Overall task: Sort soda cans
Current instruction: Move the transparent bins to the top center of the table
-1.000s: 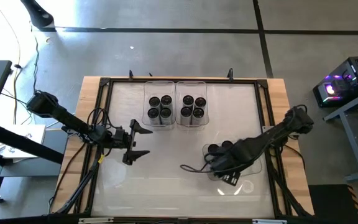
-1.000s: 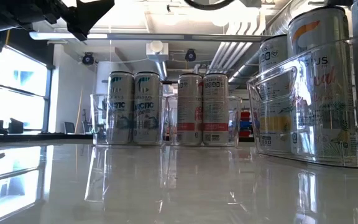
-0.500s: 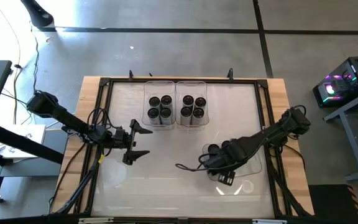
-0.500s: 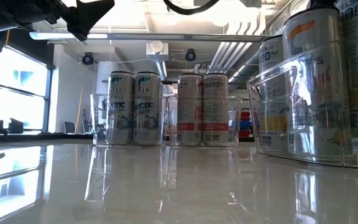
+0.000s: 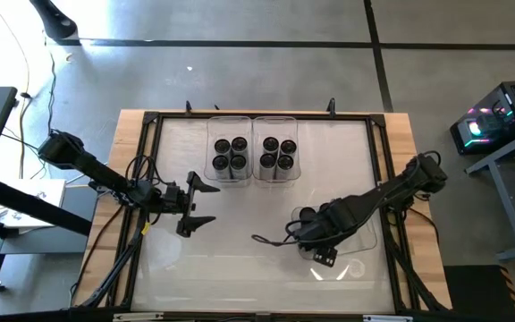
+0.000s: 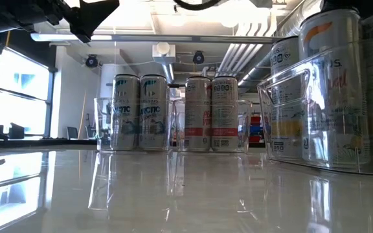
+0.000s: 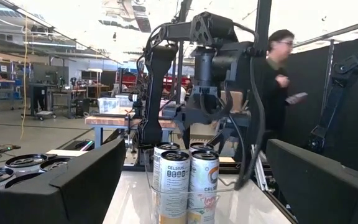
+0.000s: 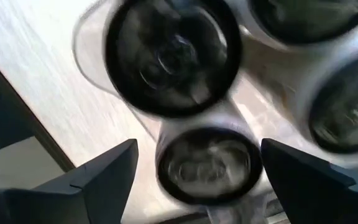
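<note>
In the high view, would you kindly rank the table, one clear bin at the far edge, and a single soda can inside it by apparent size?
Largest to smallest:
1. The table, which fills the frame's middle.
2. The left clear bin at the far edge; its neighbour, the right clear bin, looks the same size.
3. A single soda can, smallest; all cans look alike.

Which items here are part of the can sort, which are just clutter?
Job:
- silvery upright soda cans with dark tops
- clear rectangular plastic bins
- right gripper, open above the cans in the near bin
- left gripper, open, waiting

Clutter:
- glowing computer case
- person behind the table
</note>
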Controlling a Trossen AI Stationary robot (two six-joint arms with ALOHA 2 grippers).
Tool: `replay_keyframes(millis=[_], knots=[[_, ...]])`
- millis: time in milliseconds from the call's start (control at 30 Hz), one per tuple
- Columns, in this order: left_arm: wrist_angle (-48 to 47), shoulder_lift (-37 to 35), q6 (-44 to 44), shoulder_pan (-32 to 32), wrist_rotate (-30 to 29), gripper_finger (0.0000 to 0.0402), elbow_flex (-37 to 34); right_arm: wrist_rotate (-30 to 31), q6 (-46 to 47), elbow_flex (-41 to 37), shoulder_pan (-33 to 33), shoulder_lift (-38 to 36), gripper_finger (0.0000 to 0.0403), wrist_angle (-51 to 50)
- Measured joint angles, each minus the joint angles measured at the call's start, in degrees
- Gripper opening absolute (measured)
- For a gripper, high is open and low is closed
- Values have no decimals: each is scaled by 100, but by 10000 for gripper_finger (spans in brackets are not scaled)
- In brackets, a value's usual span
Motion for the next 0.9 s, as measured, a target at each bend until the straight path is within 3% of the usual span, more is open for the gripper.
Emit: replay_keyframes(millis=[200,400,533,667,900], knots=[[-114,0,-3,0,2,384,0,29,565,678,336,-36,335,-588],[-574,4,-309,2,62,384,-2,493,1677,950,1380,-58,334,-355],[-878,26,-489,-21,210,381,-2,142,2813,471,2119,-55,327,421],[-957,24,-512,-52,207,373,-2,156,3556,-435,2619,-53,293,1258],[-947,24,-506,-52,109,370,105,406,3871,-1953,2628,-42,197,1764]])
